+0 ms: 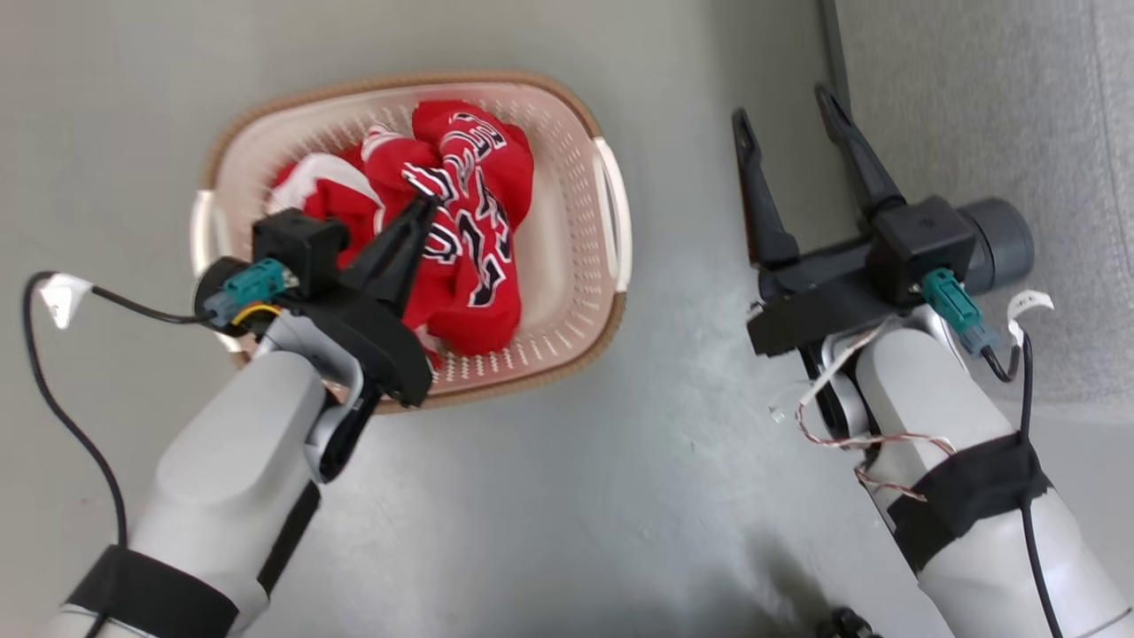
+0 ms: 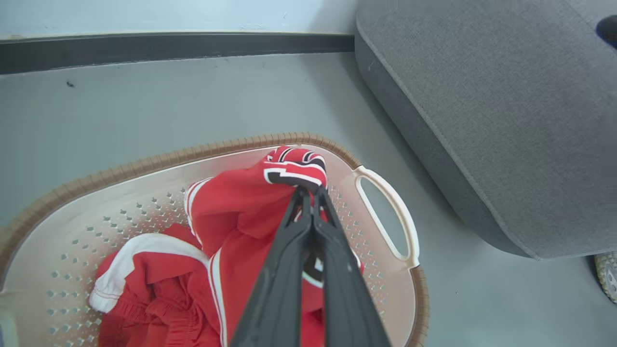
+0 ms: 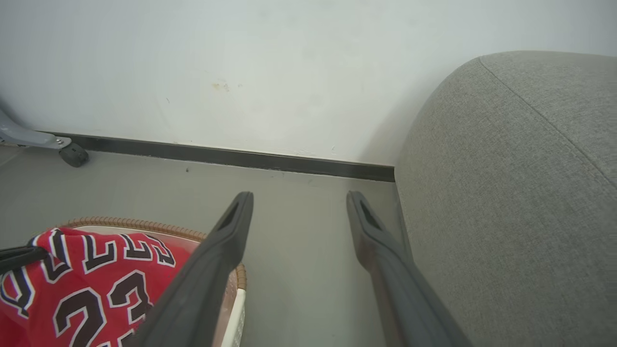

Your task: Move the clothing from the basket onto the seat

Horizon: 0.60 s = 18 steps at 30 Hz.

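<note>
1. I count two garments, both inside the basket [image 1: 567, 97]. One is a red jersey [image 1: 469, 257] with black-and-white letters and a "23". The other is a red piece [image 1: 323, 190] with white stripe trim, touching the jersey on my left side.
2. There is one basket, oval and cream with perforated walls and a brown rim. It stands on the grey floor [image 1: 620, 496] and has two white handles, one at each end; the right handle [image 1: 611, 213] faces the seat.
3. There is one seat [image 1: 1001, 106], a large grey fabric cushion to the right of the basket and apart from it, with a strip of bare floor between them.
4. My left pincer [image 1: 425, 208] reaches over the basket with its two fingers pressed together on a bunched fold of the jersey beside the lettering.
5. My right pincer [image 1: 784, 106] has its two fingers spread wide with nothing between them. It hangs over the strip of floor, just beside the seat's edge.
6. Behind everything runs a pale wall [image 3: 289, 72] with a dark baseboard [image 3: 241, 156]. One small caster wheel [image 3: 73, 155] rests on the floor by it.
7. The basket's far wall and right handle lie between the jersey and the seat, and my open right pincer hangs over that same gap.
</note>
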{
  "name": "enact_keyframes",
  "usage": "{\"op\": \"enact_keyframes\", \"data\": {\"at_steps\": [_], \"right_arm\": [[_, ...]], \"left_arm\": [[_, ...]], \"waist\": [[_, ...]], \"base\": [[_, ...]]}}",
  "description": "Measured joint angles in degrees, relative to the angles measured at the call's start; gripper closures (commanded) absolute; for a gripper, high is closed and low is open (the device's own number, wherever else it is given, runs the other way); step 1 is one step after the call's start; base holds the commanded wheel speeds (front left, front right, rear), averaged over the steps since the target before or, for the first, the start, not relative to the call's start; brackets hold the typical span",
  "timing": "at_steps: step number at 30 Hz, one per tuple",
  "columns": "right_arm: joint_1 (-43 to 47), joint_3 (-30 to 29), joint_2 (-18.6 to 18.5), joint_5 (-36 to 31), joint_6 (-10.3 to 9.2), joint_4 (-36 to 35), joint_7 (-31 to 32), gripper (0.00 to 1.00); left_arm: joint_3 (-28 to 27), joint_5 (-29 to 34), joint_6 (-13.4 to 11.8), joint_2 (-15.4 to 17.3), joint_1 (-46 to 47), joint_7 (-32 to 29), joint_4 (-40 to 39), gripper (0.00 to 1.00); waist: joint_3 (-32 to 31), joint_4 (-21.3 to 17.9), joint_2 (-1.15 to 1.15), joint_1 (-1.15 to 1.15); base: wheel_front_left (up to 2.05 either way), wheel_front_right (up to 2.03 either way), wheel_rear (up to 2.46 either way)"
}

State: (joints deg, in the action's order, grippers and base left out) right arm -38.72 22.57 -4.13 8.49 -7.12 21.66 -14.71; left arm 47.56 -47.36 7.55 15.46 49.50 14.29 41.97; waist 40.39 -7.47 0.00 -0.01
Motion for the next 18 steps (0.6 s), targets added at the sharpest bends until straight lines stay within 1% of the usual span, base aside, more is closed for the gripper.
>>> {"op": "enact_keyframes", "data": {"at_steps": [7, 11, 18], "right_arm": [[3.1, -0.9, -0.8, 0.3, 0.18, 2.6, 0.0, 0.0], [4.7, -1.6, -1.4, 1.6, 0.88, 4.1, 0.0, 0.0], [7.8, -2.3, -1.5, 2.6, 2.36, 6.0, 0.0, 0.0]], "left_arm": [[-2.2, -2.1, 0.0, -0.5, -2.7, 0.0, -2.5, 1.0], [-3.8, -2.6, 0.0, -0.8, -3.9, 0.0, -3.3, 1.0], [-6.2, -2.6, 0.0, -1.3, -6.5, 0.0, -3.9, 1.0]], "waist": [[-5.6, 2.5, 0.0, 0.0], [-8.9, 3.9, 0.0, 0.0], [-14.8, 6.1, 0.0, 0.0]], "base": [[0.0, 0.0, 0.0], [0.0, 0.0, 0.0], [0.0, 0.0, 0.0]]}}
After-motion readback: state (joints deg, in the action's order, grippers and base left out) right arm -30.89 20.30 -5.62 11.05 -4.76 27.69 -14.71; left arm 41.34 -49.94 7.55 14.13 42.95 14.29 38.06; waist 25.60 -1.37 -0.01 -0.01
